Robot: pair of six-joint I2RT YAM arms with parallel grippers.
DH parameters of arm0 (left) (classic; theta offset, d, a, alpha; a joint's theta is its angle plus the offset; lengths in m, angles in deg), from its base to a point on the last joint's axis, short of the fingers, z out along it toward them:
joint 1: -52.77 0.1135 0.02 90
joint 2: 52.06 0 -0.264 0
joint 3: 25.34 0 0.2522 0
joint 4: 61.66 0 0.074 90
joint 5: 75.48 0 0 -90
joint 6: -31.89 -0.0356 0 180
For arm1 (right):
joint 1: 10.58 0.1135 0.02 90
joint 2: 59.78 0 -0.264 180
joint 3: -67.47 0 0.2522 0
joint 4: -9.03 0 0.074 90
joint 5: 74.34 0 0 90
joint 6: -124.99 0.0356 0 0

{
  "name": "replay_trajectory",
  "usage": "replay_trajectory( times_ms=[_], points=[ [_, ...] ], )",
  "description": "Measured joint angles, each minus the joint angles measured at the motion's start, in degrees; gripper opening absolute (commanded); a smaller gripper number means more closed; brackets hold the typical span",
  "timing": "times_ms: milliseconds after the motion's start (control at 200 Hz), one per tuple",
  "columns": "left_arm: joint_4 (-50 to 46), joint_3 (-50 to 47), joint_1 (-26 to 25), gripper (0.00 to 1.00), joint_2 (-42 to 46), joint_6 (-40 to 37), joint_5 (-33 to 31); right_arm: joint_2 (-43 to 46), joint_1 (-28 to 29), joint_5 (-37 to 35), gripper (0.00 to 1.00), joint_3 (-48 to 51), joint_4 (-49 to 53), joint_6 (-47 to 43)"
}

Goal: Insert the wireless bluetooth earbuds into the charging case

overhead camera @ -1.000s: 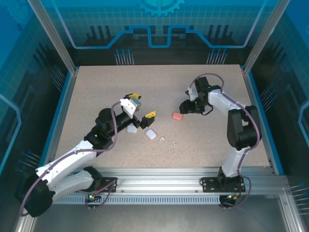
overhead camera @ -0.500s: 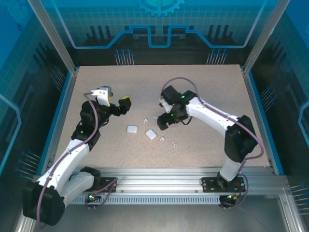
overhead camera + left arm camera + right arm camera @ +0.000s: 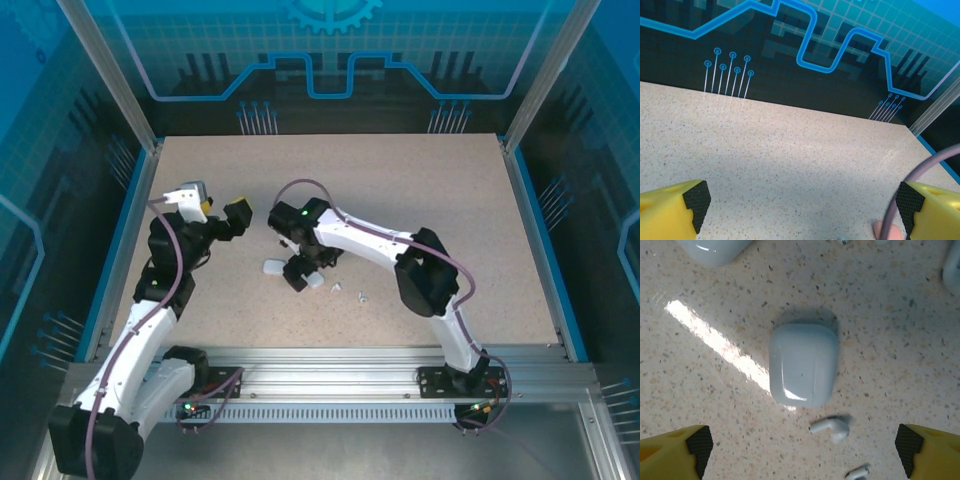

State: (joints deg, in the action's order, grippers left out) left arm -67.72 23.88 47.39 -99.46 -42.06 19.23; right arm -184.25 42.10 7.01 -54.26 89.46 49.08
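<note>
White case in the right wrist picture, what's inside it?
The white case is shut, so its inside is hidden. One white earbud lies outside it, close beside it on the table.

- A charging case (image 3: 802, 365), pale bluish-white, glossy and pebble-rounded, lies flat and shut on the speckled tabletop (image 3: 900, 355), with light glinting off its lower edge.
- A white earbud (image 3: 832, 427) lies on its side just below that case, apart from it, its stem pointing left.
- A second earbud (image 3: 858, 472), also white, lies a little lower, partly cut off by the bottom of the right wrist view.
- Another pale case (image 3: 715, 249) sits at upper left, only its lower curve showing.
- Overhead, a left-hand case (image 3: 273, 267) and a right-hand case (image 3: 316, 281) lie near each other mid-table. An inner earbud (image 3: 337, 288) and an outer earbud (image 3: 360, 296) lie just to their right, close together but apart.
</note>
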Motion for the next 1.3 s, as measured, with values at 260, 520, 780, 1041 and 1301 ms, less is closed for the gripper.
replay_trajectory(
  times_ms=[260, 520, 780, 1041, 1301],
  points=[
    [-0.2, -0.4, 0.1, 0.99, 0.3, 0.5, 0.0, -6.5, 0.3, -0.4, 0.85, -4.5, 3.2, -0.6],
    [-0.2, -1.2, 0.3, 0.99, 0.3, 0.6, 0.0, -9.4, 0.3, 0.6, 0.75, -6.5, 4.2, -0.6],
    [-0.2, -1.6, 0.3, 0.99, 0.3, 0.6, 0.0, -11.5, 0.1, 1.6, 0.69, -6.8, 4.1, -0.6],
    [-0.2, -1.9, 0.3, 0.99, 0.3, 0.9, 0.0, -11.8, -0.1, 1.8, 0.66, -6.8, 3.3, -0.1],
    [-0.2, -1.9, 0.3, 0.99, 0.3, 1.8, 0.0, -11.8, -0.3, 2.2, 0.58, -6.8, 2.8, 0.1]
  ],
)
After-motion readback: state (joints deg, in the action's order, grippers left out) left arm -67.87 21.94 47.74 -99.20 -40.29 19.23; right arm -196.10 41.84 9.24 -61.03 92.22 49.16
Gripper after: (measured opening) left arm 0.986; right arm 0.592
